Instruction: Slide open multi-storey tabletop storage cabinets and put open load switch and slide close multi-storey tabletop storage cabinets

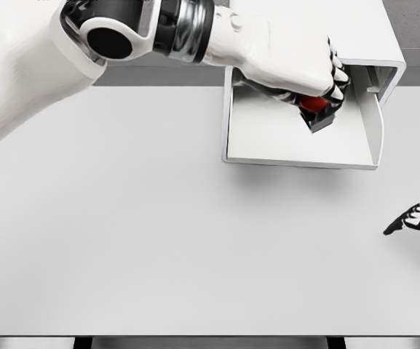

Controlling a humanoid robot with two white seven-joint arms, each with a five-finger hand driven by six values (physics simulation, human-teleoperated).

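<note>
Red switch [314,103] inside drawer's rim [297,161]

drawer [257,131] open top, but left hand [290,62] with load switch [315,109] fills its right half; drawer walls block sides; table [122,218] front wide open
</note>
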